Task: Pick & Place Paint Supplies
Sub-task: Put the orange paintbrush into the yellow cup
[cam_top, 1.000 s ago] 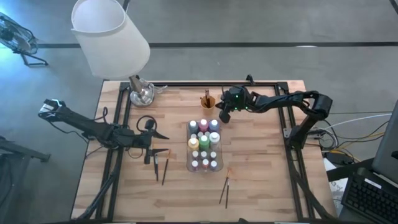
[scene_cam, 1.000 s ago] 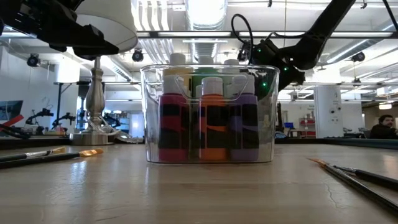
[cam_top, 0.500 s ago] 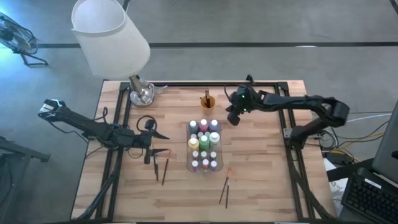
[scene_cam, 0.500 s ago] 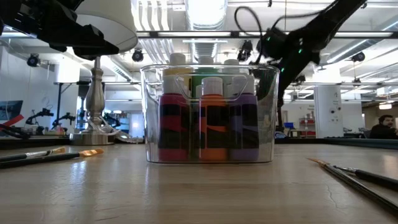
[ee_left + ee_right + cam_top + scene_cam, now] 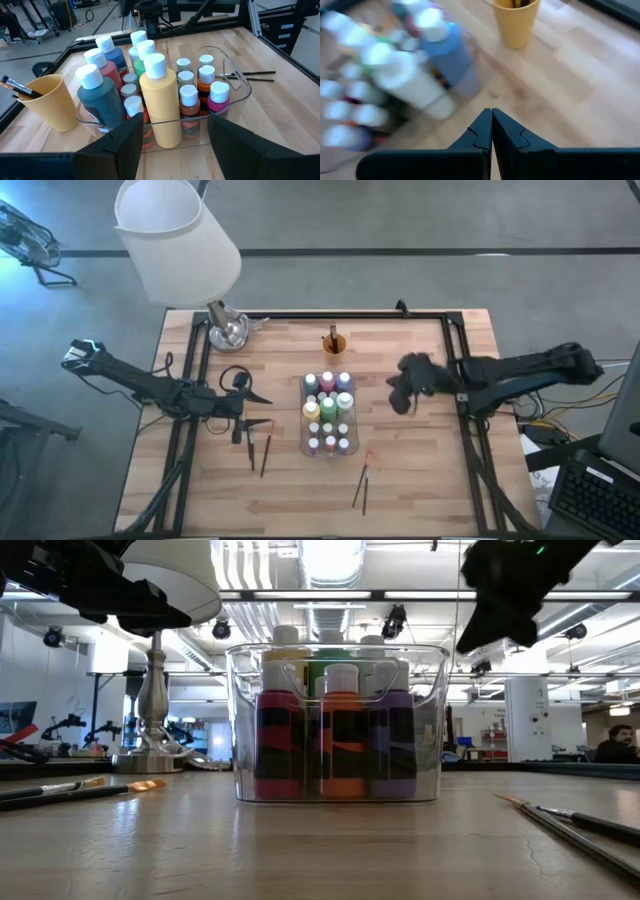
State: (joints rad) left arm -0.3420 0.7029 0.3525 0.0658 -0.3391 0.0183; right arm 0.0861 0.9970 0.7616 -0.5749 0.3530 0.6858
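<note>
The bottles [image 5: 329, 412] sit packed in the clear tray [image 5: 302, 448] at the centre of the high view, white caps up, with a yellow, a teal and a blue one rising above the small ones in the left wrist view. Brushes are the loose ends: a pair [image 5: 259, 450] lies on the desk [image 5: 420, 480] left of the tray, another pair [image 5: 363, 483] lower right of it, and a few stand in the orange cup [image 5: 334, 343] just above the tray.

And here's the change: the right gripper [image 5: 400, 400], which was hovering by the cup at the top of the tray a second ago, has swung away to the right and now blurs over bare wood, well clear of the tray. Its fingers [image 5: 485, 131] are pressed together on nothing, so it looks like it left something in the cup and is pulling back, likely heading for the lower-right brushes next.

The left gripper [image 5: 258, 401] hasn't budged, parked at centre left beside its brush pair, fingers [image 5: 120, 145] spread wide and empty, facing the tray. Four brushes remain on the desk, so the job isn't finished
</note>
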